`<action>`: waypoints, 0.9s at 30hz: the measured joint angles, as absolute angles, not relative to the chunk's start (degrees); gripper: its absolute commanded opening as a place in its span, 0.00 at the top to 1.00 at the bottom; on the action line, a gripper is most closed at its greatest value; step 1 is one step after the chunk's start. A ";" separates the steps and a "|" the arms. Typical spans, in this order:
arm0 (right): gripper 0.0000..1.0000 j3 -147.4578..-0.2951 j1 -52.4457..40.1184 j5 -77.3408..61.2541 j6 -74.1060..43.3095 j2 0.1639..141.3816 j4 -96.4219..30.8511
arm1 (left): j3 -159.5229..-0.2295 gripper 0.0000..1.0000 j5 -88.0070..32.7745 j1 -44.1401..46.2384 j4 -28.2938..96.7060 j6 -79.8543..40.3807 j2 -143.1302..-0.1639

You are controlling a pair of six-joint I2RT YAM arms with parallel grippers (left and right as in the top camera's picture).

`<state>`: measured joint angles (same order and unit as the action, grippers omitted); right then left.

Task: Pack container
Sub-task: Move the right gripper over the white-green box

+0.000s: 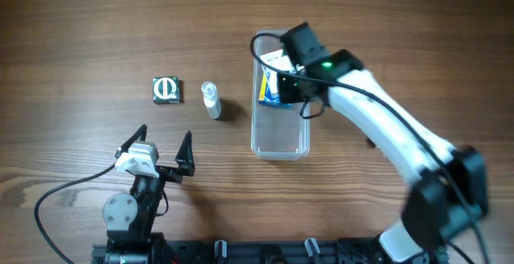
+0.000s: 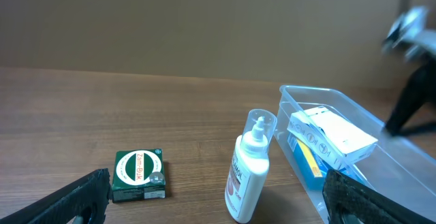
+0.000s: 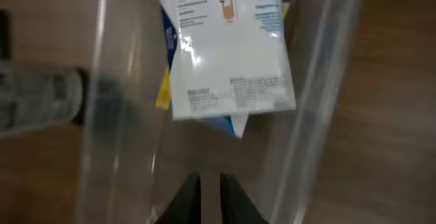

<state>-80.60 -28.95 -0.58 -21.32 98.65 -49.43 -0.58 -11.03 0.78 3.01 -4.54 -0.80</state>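
Note:
The clear plastic container stands right of centre, its long side running away from me. A white box lies on a blue box in its far end. My right gripper hovers over that end; in the right wrist view its fingers are nearly together with nothing between them, just short of the white box and inside the container walls. My left gripper is open and empty near the front edge. In the left wrist view its fingers frame the table, with the container at right.
A white squeeze bottle stands left of the container; it also shows in the left wrist view. A small green box lies further left and shows in the left wrist view. The right arm's cable loops above the container.

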 measured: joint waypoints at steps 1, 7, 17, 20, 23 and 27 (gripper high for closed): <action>0.78 -80.99 -28.56 -0.60 -21.28 96.09 -50.63 | -0.58 0.00 -11.03 0.78 3.01 -4.54 -0.80; 0.49 -82.78 -24.12 4.71 -20.91 75.64 -67.20 | -0.58 0.00 -11.03 0.78 3.01 -4.54 -0.80; 0.13 -82.85 -13.74 9.32 -18.11 69.41 -81.89 | -0.58 0.00 -11.03 0.78 3.01 -4.54 -0.80; 0.01 -82.85 -11.42 9.26 -14.76 69.43 -83.13 | -0.58 0.00 -11.03 0.78 3.01 -4.54 -0.80; 0.00 -82.85 -6.44 6.15 -9.34 69.76 -83.07 | -0.58 0.00 -11.03 0.78 3.01 -4.54 -0.80; 0.00 -82.85 -0.99 2.57 -1.96 75.11 -78.76 | -0.58 0.00 -11.03 0.78 3.01 -4.54 -0.80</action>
<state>-82.85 -0.99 2.57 -1.96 75.11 -78.76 -0.58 -11.03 0.78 3.01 -4.54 -0.80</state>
